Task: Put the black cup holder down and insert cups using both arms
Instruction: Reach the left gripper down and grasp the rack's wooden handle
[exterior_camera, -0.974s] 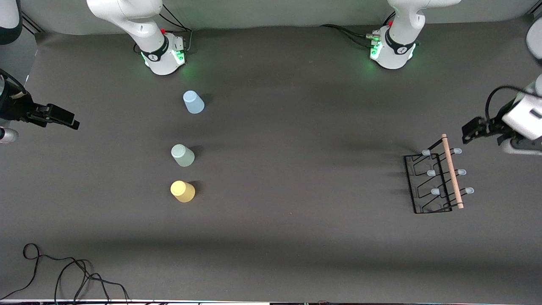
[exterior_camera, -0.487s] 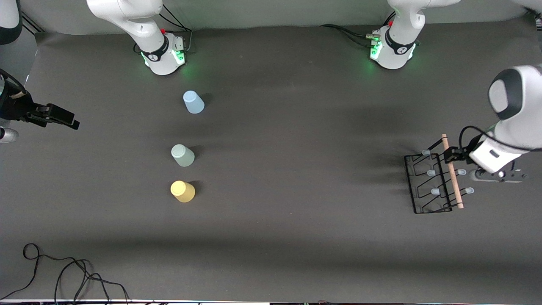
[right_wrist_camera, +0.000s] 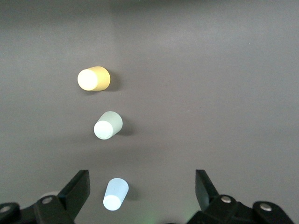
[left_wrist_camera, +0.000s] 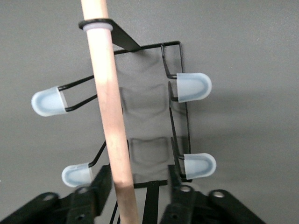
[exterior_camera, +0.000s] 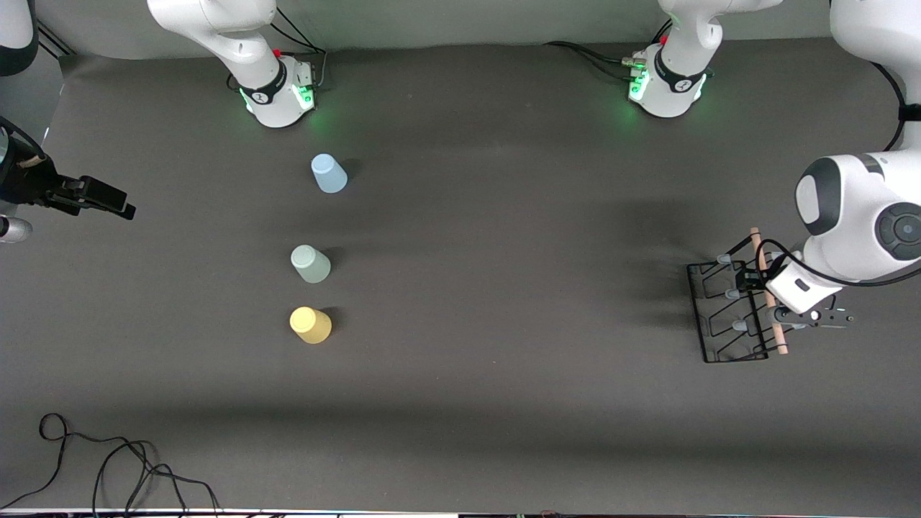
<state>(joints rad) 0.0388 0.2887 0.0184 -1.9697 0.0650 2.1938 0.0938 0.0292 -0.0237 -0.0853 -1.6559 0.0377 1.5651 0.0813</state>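
Table [exterior_camera: 504, 403]: dark grey mat, a loose black cable [exterior_camera: 108, 460] lying at the near corner toward the right arm's end.

Left arm [exterior_camera: 856, 216]: since a second ago it has come down and now stands over the rack.

Black cup holder [exterior_camera: 719, 316]: upright on the mat at the left arm's end, in the same spot as before.

Left gripper [left_wrist_camera: 135, 196]: down at the holder's wooden rod handle [left_wrist_camera: 110, 116], one finger on each side of it, narrower than a second ago; whether the pads already touch the rod cannot be told.

Right gripper [right_wrist_camera: 140, 191]: waiting, jaws spread wide and holding nothing, unmoved.

Cups: pale blue cup [exterior_camera: 329, 173], mint green cup [exterior_camera: 310, 263], yellow cup [exterior_camera: 310, 324], upside down in a row near the right arm's base, blue farthest from the camera, yellow nearest, all unmoved.
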